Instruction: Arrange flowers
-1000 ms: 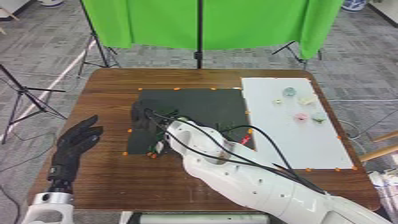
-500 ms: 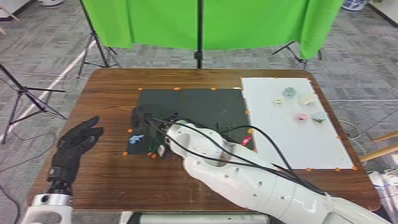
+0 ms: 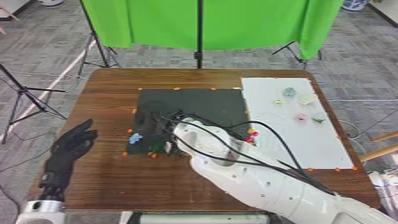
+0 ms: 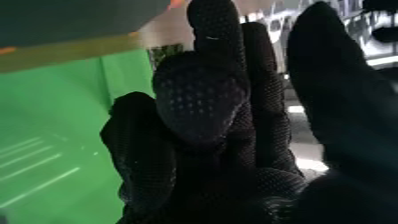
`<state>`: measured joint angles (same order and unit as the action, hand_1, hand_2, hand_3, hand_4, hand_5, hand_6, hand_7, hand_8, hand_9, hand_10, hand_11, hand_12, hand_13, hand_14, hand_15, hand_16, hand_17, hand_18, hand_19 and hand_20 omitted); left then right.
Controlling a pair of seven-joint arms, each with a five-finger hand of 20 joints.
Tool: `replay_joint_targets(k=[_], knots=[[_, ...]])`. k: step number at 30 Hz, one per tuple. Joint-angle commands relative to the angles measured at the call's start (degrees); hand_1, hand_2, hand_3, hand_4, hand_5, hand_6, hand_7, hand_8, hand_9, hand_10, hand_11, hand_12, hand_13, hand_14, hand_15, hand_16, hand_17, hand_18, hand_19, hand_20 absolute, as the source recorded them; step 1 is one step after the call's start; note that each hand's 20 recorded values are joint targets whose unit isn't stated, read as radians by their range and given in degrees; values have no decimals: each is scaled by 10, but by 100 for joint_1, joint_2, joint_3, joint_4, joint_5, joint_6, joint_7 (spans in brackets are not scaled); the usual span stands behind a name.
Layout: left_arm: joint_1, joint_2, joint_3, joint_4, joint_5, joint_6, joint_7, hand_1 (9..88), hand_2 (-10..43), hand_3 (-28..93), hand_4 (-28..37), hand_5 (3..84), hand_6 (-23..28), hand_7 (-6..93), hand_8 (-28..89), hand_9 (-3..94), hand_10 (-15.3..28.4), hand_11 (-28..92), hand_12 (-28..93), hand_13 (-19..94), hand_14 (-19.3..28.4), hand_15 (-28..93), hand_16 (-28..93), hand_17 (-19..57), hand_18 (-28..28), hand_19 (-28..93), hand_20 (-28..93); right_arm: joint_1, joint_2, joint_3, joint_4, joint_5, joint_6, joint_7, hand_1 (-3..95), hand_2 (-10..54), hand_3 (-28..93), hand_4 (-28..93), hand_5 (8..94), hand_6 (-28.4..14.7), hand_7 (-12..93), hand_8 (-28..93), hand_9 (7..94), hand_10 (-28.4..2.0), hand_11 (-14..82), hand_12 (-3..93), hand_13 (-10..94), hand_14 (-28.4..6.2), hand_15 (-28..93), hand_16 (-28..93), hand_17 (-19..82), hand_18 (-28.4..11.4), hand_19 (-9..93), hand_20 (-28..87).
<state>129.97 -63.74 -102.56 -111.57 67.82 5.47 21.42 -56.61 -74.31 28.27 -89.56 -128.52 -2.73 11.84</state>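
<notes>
Your black-gloved right hand (image 4: 200, 100) looks loosely open, just beyond the small light-blue flower (image 3: 135, 138) on the black rectangular mat (image 3: 211, 101). Placing's probably done, so lift clear, then head right.

A mat (image 3: 200, 97) and a sheet (image 3: 280, 145) lie on the table (image 3: 115, 180), the sheet just beside the mat at 3 o'clock. 1 flower (image 3: 135, 137) lies at the mat's 8 o'clock edge, another flower (image 3: 253, 134) at its 4 o'clock edge. On the sheet, 3 flowers (image 3: 290, 92) form a group, with 2 more flowers (image 3: 301, 117) at their 5 o'clock. A curtain (image 3: 155, 25) hangs beyond the table at 12 o'clock.
</notes>
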Motion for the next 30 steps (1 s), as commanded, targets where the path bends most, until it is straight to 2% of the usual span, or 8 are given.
replay_joint_targets(k=[1,5,6,9,12,18,27,30], knots=[[464,-122,-211,-134,58,65,-151,354,-95,576,-270,361,29,112,-62,396,120,187,140,339,154,109,35,70,117,17,173,-107,1397,1204,-1552,100,157,422,391,-95,672,-138,610,18,179,-105,756,-124,174,207,876,-25,538,386,592,-144,932,550],[600,-160,-306,-233,55,108,-202,354,-95,565,-260,362,29,107,-58,396,120,183,144,339,154,105,40,69,116,17,173,-729,2206,2345,-2191,-14,-31,718,350,-95,670,-141,591,4,157,-93,724,-139,164,213,846,-43,561,377,576,-154,932,552],[630,-164,-314,-251,58,118,-220,354,-95,566,-259,362,29,107,-58,396,120,183,145,339,154,104,40,69,116,17,173,-912,2371,2659,-2303,-20,-223,810,335,-95,665,-136,580,-4,146,-88,715,-147,160,215,837,-47,566,373,571,-156,932,553],[662,-167,-326,-268,67,107,-253,350,-95,567,-258,366,29,106,-57,397,119,183,146,338,155,103,41,68,116,17,174,-1485,2677,3673,-2611,315,-1272,1239,256,-90,641,-112,544,-27,100,-64,680,-171,139,224,799,-78,582,362,540,-175,932,542],[661,-169,-317,-279,79,106,-275,349,-95,568,-258,367,29,105,-56,398,119,181,147,339,154,103,43,68,115,17,174,-1894,2859,4200,-2497,340,-1612,1592,183,-57,603,-100,489,-49,55,-49,614,-204,105,235,750,-123,585,356,506,-203,932,519],[607,-171,-304,-274,162,21,-349,349,-95,567,-255,373,31,106,-55,402,119,180,146,339,155,101,43,68,114,17,175,-2398,3111,4473,-1936,138,-1525,1883,180,-64,595,-94,473,-49,47,-41,606,-209,110,253,743,-133,593,352,499,-211,932,504],[555,-170,-278,-259,177,-81,-427,339,-95,572,-246,381,32,108,-55,405,121,180,146,339,157,105,43,68,114,17,176,-2810,3084,4545,-1285,128,-1263,2085,232,-92,616,-96,498,-35,80,-53,638,-196,149,257,759,-116,611,344,509,-204,932,497],[544,-181,-275,-260,242,-140,-460,338,-95,573,-242,384,33,109,-56,405,121,180,146,339,157,106,43,68,114,17,176,-2866,3060,4484,-1144,51,-1093,2118,265,-95,640,-108,511,-27,93,-59,662,-187,165,255,782,-97,608,350,524,-196,932,499]])
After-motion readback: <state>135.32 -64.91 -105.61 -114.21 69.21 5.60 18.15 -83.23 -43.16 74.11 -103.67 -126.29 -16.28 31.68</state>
